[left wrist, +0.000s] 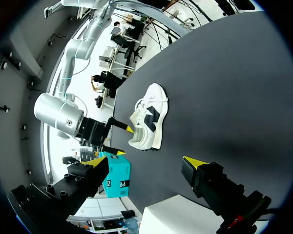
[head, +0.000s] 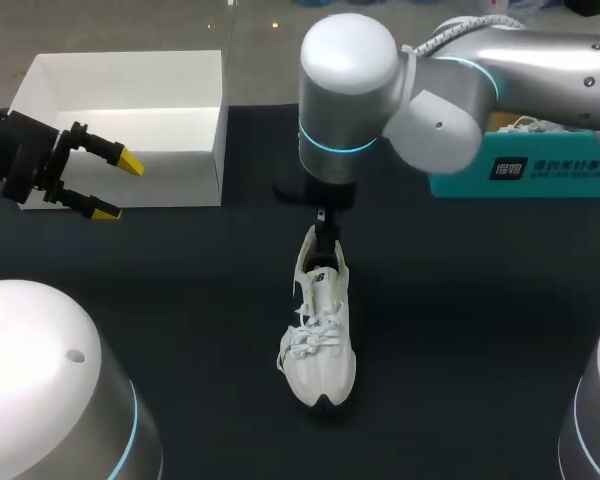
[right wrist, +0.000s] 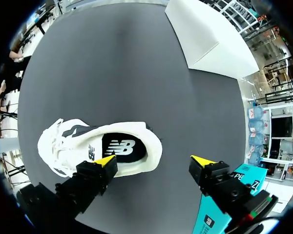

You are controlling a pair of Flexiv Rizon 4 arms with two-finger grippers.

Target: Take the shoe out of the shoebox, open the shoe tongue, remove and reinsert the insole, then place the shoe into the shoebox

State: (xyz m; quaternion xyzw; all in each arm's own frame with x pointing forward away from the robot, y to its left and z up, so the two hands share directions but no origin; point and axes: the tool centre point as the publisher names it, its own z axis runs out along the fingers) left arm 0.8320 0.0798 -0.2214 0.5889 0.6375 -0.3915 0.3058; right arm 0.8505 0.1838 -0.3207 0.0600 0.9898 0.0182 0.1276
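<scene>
— What's on the left?
— The left gripper, fingers spread and holding nothing, just in front of the open white shoebox.
— And the middle?
— The white sneaker stands upright on the dark table, well apart from that box. The right gripper hangs over its heel, fingers apart, clamping nothing.

Left arm enters from the left side; left gripper slants downward, fingers spread apart; right arm reaches to centre; right gripper points downward, fingers spread wide.
</scene>
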